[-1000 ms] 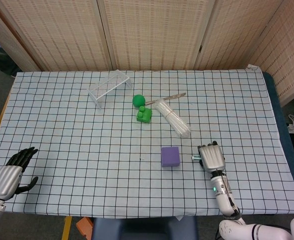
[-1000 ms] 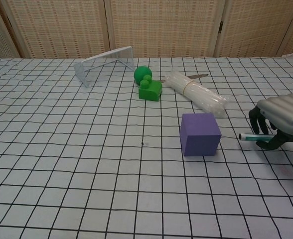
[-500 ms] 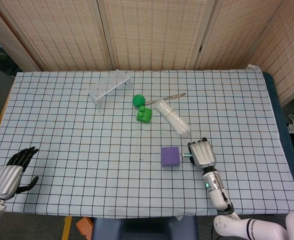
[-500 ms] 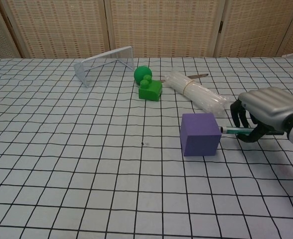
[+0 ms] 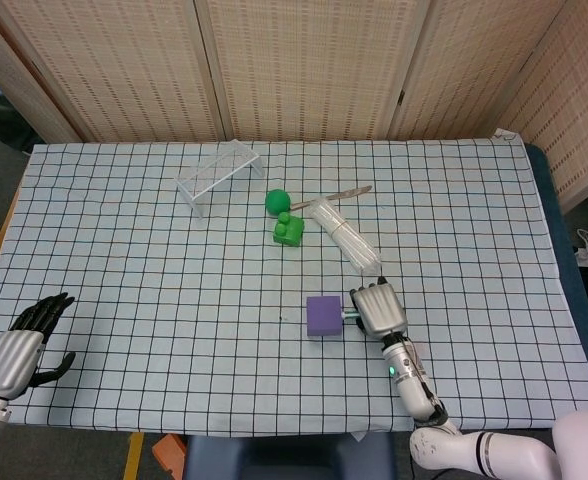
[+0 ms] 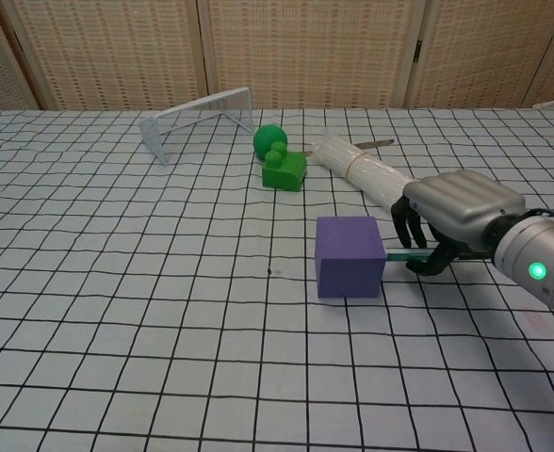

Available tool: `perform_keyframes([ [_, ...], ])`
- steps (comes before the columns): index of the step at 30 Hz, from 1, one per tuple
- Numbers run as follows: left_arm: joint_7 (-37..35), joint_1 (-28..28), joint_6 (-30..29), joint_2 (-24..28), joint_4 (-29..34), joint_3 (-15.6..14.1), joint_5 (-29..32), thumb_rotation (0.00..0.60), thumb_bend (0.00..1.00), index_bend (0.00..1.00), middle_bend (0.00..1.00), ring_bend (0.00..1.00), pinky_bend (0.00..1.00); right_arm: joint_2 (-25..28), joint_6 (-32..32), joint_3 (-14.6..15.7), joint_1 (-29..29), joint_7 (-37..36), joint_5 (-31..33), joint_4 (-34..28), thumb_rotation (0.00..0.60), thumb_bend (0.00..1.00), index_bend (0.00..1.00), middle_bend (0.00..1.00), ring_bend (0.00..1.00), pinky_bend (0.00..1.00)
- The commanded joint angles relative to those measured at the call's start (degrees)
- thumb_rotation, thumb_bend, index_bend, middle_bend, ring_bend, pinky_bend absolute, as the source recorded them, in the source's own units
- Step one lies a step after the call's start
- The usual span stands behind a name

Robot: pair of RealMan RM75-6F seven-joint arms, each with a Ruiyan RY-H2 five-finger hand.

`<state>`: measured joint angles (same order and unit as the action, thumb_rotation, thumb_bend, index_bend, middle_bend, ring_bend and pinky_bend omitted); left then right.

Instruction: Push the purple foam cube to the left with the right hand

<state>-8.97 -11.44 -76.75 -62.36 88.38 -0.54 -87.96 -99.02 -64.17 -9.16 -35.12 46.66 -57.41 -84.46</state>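
Note:
The purple foam cube [image 5: 324, 315] [image 6: 350, 256] sits on the checked cloth near the table's front middle. My right hand [image 5: 378, 310] [image 6: 456, 217] is just to the cube's right, its fingers curled in around a thin teal rod [image 6: 404, 252]. The rod sticks out from under the hand and touches the cube's right face. My left hand [image 5: 19, 350] rests at the front left corner, far from the cube, with its fingers spread and nothing in it; the chest view does not show it.
A clear wire rack [image 5: 219, 175] [image 6: 202, 118] stands at the back left. Green toy blocks [image 5: 286, 222] [image 6: 282, 162] and a wrapped bundle of white sticks [image 5: 346, 237] [image 6: 371, 174] lie behind the cube. A knife-like tool [image 5: 339, 193] lies beyond them.
My right hand has moved left, met the cube and slid it about one grid square to the left. The left hand has not moved.

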Motion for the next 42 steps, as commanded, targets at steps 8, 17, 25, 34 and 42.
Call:
perform_keyframes([
  [8,-0.4,0.1,-0.3,0.2,-0.1,0.0,-0.2,0.600,0.38,0.00,0.00,0.00,0.12,-3.9,2.2,-1.9,-4.3,2.6,2.4,0.8,0.600,0.40,0.97,0.76,0.52,0.33],
  [17,-0.7,0.1,-0.1,0.1,-0.4,0.1,0.2,0.600,0.38,0.00,0.00,0.00,0.12,-6.4,4.5,-3.5,-8.3,4.3,5.2,1.8,0.600,0.41,0.97,0.76,0.52,0.33],
  [25,1.0,0.2,0.1,-0.5,-0.5,0.9,2.1,0.600,0.38,0.00,0.00,0.00,0.12,-8.6,5.7,-4.0,-11.5,5.1,6.9,3.1,0.600,0.41,0.96,0.76,0.52,0.33],
  [34,0.5,0.0,0.6,-0.4,-0.7,1.0,2.2,0.600,0.38,0.00,0.00,0.00,0.12,-11.4,7.2,-5.1,-14.8,4.4,8.6,5.5,0.600,0.41,0.96,0.76,0.52,0.33],
  [42,-0.3,0.0,0.7,-0.2,-1.0,1.1,2.4,0.600,0.38,0.00,0.00,0.00,0.12,-13.3,7.4,-6.4,-17.7,4.9,9.6,6.5,0.600,0.41,0.96,0.76,0.52,0.33],
])
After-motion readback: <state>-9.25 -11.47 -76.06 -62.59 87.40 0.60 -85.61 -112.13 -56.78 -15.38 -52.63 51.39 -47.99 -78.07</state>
